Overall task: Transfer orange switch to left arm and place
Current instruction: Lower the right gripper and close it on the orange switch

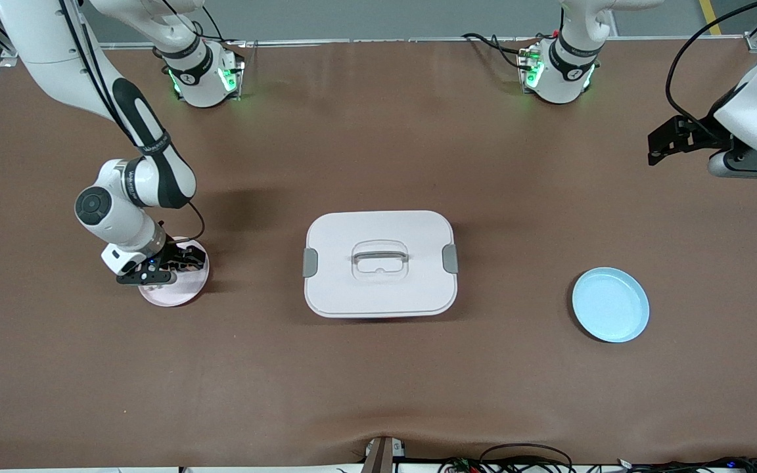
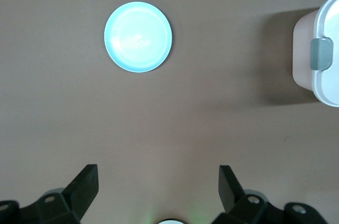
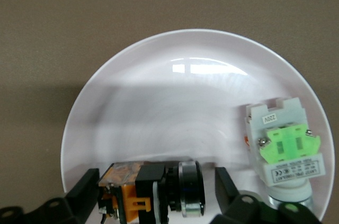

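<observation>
**Orange switch between the right fingers on the pink plate**

Pink plate [image 1: 178, 292] sits toward the right arm's end of the table, and the right gripper [image 3: 153, 195] is down in it. The orange switch [image 3: 151, 195] lies on the plate between the fingers [image 3: 85, 189], which flank it without clearly touching. A white switch [image 3: 283, 152] with a green mark lies beside it. The box [image 1: 379, 263] stands mid-table. The left gripper [image 2: 158, 189] waits released, high over the table's left-arm end; the blue plate [image 1: 610, 304] lies nearer the camera.

Bright overhead light, soft shadows, sharp focus
</observation>
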`<state>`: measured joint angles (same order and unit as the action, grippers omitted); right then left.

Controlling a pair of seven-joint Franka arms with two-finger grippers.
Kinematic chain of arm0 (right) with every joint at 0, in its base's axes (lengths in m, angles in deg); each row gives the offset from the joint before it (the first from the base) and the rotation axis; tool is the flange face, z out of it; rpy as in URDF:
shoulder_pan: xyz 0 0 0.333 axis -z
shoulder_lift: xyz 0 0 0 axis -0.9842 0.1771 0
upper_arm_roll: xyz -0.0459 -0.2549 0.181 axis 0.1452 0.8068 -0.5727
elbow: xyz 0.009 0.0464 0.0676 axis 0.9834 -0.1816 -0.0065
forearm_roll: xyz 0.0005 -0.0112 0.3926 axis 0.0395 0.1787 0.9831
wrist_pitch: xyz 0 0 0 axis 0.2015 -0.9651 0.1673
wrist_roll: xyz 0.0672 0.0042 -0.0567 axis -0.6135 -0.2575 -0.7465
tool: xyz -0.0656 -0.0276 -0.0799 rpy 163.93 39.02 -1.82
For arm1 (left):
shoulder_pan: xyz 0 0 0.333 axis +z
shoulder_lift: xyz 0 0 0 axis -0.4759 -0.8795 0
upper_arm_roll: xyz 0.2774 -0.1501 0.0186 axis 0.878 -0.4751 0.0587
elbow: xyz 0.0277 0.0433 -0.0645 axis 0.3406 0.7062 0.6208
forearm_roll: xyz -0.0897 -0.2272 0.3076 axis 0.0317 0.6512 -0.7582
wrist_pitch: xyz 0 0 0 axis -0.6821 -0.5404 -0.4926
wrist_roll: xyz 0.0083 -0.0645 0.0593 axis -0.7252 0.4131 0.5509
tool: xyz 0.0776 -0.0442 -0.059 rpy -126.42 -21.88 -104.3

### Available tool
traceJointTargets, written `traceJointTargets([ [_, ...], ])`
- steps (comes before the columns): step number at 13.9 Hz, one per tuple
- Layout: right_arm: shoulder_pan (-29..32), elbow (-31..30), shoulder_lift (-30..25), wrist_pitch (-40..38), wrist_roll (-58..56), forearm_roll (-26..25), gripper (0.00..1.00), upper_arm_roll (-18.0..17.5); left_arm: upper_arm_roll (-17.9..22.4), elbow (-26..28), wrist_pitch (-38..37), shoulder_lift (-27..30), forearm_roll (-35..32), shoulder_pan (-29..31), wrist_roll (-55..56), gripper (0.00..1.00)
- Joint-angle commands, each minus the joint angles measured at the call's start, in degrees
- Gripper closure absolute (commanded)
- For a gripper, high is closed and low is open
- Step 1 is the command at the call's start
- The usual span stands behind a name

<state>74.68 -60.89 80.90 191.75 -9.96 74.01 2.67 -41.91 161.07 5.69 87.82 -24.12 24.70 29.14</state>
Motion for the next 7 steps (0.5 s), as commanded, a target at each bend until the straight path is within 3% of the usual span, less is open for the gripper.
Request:
traceJointTargets([
  [1,-0.8,0.6,0.5,0.1,-2.2,0.8,1.00,0.3,-0.1,0.1,-0.6,0.7,-0.2,0.3,-1.3,0.00],
  [7,-0.4,0.6,0.6,0.1,-2.1,0.9,1.00,0.3,-0.1,0.2,-0.7,0.7,-0.2,0.3,-1.3,0.00],
])
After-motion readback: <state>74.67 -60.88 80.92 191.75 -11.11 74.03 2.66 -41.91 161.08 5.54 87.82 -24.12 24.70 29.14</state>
